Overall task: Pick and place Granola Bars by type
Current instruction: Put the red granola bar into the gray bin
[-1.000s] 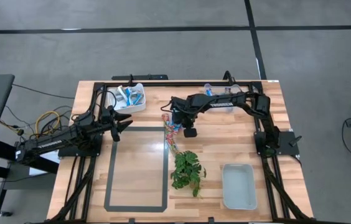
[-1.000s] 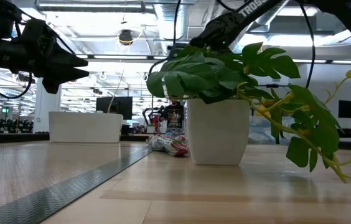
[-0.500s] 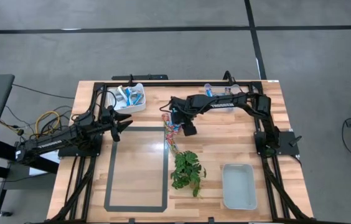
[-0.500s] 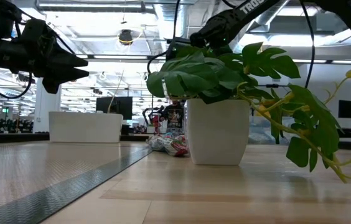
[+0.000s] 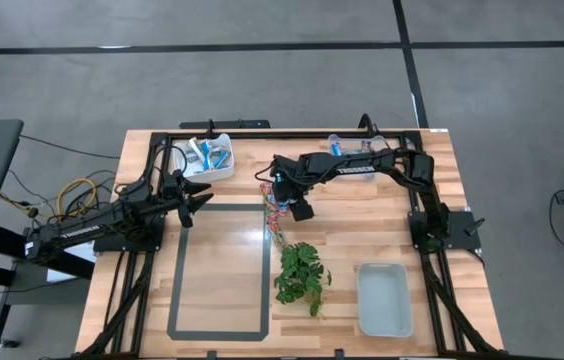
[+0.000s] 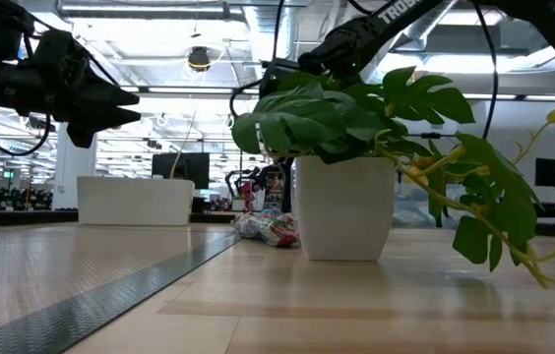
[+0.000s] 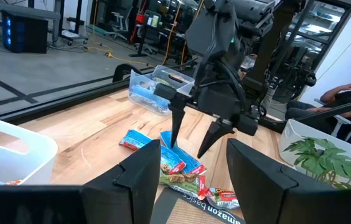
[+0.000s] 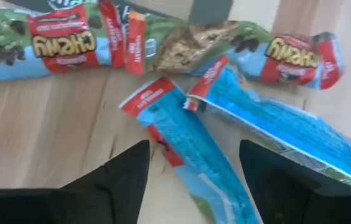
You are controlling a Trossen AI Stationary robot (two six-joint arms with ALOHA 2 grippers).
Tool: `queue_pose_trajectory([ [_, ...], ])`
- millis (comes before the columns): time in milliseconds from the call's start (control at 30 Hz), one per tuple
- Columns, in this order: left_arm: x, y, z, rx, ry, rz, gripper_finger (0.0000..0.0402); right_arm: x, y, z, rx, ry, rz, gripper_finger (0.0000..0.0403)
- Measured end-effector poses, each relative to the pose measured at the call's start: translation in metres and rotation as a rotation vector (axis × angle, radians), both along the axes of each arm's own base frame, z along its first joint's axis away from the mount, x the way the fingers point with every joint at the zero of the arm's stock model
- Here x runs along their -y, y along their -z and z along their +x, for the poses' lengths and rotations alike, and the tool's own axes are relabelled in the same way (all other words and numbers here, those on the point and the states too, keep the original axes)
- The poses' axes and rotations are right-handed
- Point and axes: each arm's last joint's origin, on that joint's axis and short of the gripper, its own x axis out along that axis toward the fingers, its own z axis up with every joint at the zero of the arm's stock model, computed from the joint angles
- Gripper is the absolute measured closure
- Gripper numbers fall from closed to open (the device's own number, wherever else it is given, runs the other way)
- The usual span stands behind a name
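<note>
Right gripper [image 5: 284,196] sits low over the loose pile of granola bars [image 5: 276,212] near the table's middle, just off the far right corner of the taped rectangle [image 5: 220,270]. A second ago its camera block hung in nearly the same place; it has since turned a little over the pile. Its fingers, together a second ago, now stand apart with nothing between them.

Right wrist view: 2 dark fingers [image 8: 116,174] straddle a blue bar with a red end [image 8: 175,134]. A second blue bar [image 8: 284,127] lies just beside it, and 2 green-and-red wrapped bars [image 8: 70,40] lie beyond.

Left wrist view confirms this: the right gripper's tips [image 7: 195,134] spread, pointing down at the bars [image 7: 175,163], not yet touching as far as I can tell.

Left gripper [image 5: 200,200] hovers by the left edge, near the white bin [image 5: 212,158] that already holds some blue-wrapped bars. Fingers apart, empty.

A clear bin [image 7: 157,87] with blue wrappers stands at the far edge; the white tray [image 5: 383,298] near the right front looks unfilled.

Judgement: the right arm has lined up for a fresh pick, likely the blue bar. Neighbouring wrappers touch, so 2 could come up together.
</note>
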Motion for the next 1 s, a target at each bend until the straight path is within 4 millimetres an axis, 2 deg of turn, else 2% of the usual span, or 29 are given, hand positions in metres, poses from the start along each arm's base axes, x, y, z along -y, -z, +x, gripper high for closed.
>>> queue_pose_trajectory([
  [167,0.0,0.0,0.0,0.0,0.0,0.0,0.0226,0.003,0.003,0.0,0.017,0.006,-0.006,0.017],
  [400,0.0,0.0,0.0,0.0,0.0,0.0,0.0226,-0.001,0.02,-0.011,-0.032,0.006,0.004,0.0178],
  [600,0.0,0.0,0.0,0.0,0.0,0.0,0.0226,0.0,0.024,-0.012,-0.04,0.019,-0.032,0.0191],
  [700,0.0,0.0,0.0,0.0,0.0,0.0,0.0226,0.0,0.024,-0.013,-0.043,0.027,-0.031,0.0217],
  [1000,0.0,0.0,0.0,0.0,0.0,0.0,0.0226,0.001,0.024,-0.013,-0.046,0.129,-0.009,0.0336],
])
